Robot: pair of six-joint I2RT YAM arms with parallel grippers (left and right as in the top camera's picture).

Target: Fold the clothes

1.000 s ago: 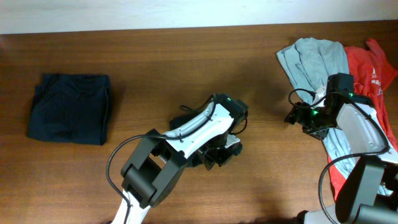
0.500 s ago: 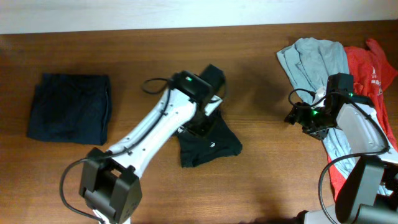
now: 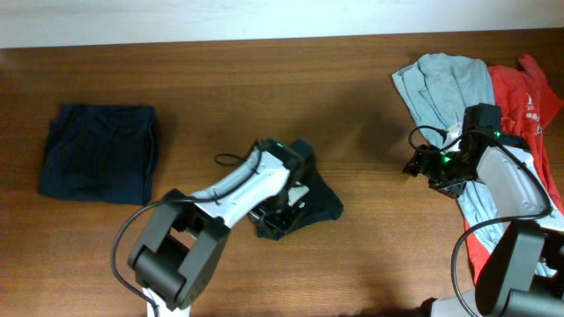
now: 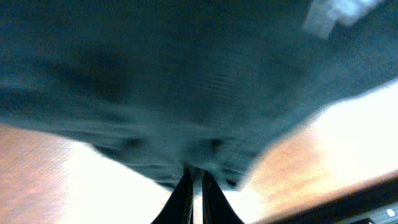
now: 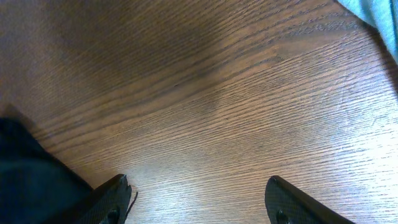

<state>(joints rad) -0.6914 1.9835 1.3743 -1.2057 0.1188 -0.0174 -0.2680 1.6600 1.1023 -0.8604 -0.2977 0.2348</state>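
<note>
Whole table (image 3: 352, 106) taken in straight down from overhead. Black garment (image 3: 313, 204) met at very close range, blurred, in the left wrist view. Same table faced low and near from the right wrist.

Table (image 3: 220, 97): navy garment (image 3: 99, 165) left, black garment (image 3: 322, 204) centre, garment pile (image 3: 449, 84) right.

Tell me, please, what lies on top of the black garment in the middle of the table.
The left gripper rests over the black garment, its fingers closed; the part beneath it is hidden.

One black garment (image 3: 322, 204), three other garments (image 3: 97, 165), two arms (image 3: 240, 184).
</note>
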